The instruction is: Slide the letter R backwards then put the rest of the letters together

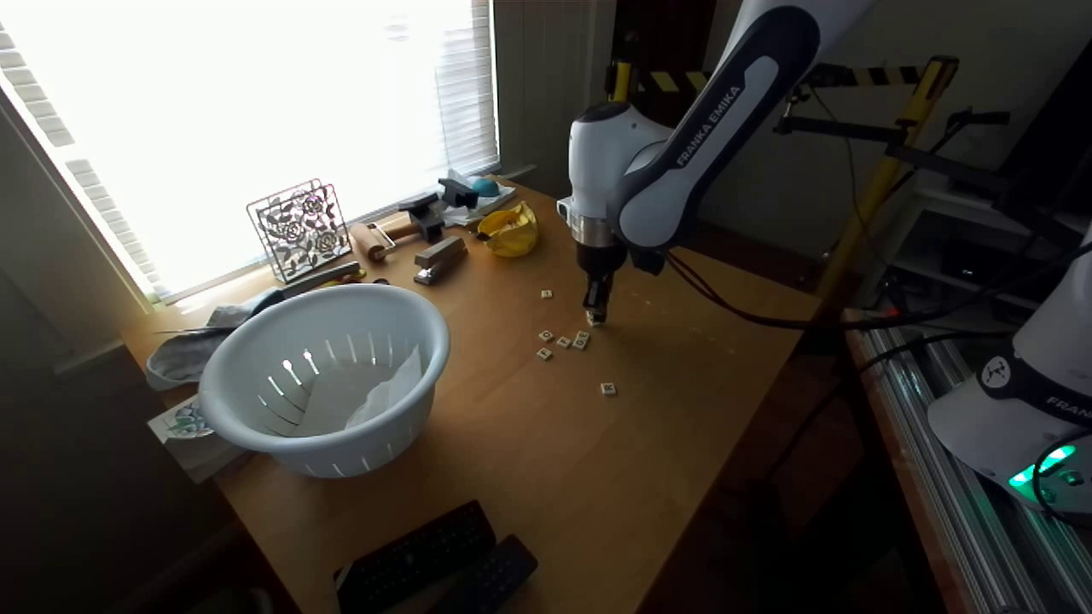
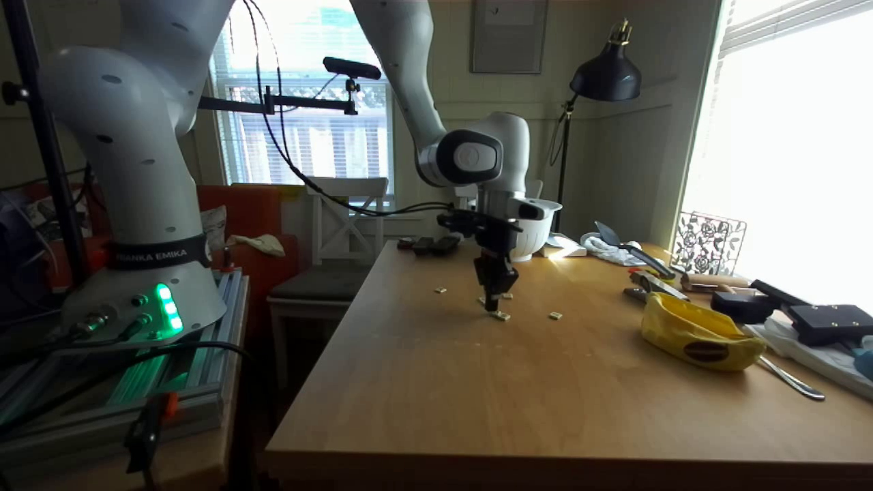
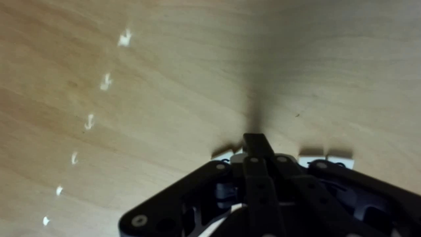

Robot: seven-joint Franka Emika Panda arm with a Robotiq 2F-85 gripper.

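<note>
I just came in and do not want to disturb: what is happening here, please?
A robot arm is to put small letter tiles together. Its gripper is shut and down close to one of them; whether it touches, I cannot tell. The R tile and another tile lie apart from the others, so not all are together yet.

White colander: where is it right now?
In an exterior view, the white colander sits at left on the table, with the letter tiles to its right.
</note>
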